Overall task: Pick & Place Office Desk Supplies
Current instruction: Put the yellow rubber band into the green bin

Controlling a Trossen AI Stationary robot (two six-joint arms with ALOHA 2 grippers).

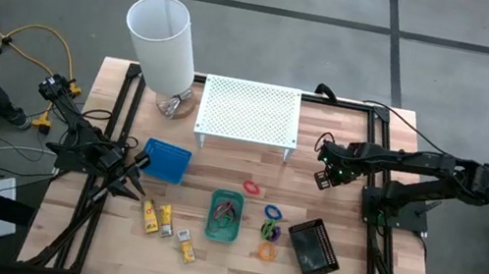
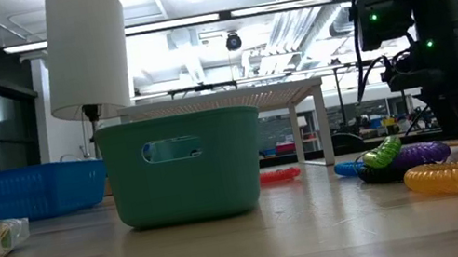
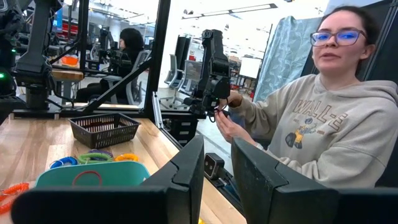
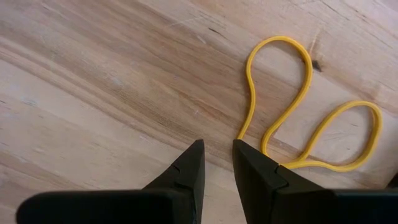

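Observation:
A green tray [image 1: 224, 215] holding a red ring [image 3: 87, 178] stands mid-table. Near it lie a blue tray [image 1: 166, 161], a black tray [image 1: 312, 249], loose rings: red [image 1: 251, 187], blue [image 1: 273, 211], purple and green [image 1: 270, 229], orange [image 1: 266, 251], and three yellow-and-white squeeze tubes. My left gripper [image 3: 217, 140] rests at the table's left side [image 1: 135, 186], roughly level, narrowly open and empty. My right gripper [image 1: 324, 178] points down over bare wood at the right; its fingers [image 4: 217, 144] stand narrowly open above a yellow rubber band [image 4: 250, 87] lying flat on the table.
A white cylindrical lamp [image 1: 162, 44] and a white perforated shelf [image 1: 248, 113] stand along the far edge. A person in a grey hoodie [image 3: 323, 124] sits beyond the table, hands at another robot arm [image 3: 211, 68]. Yellow cables [image 1: 39, 53] trail off the far left.

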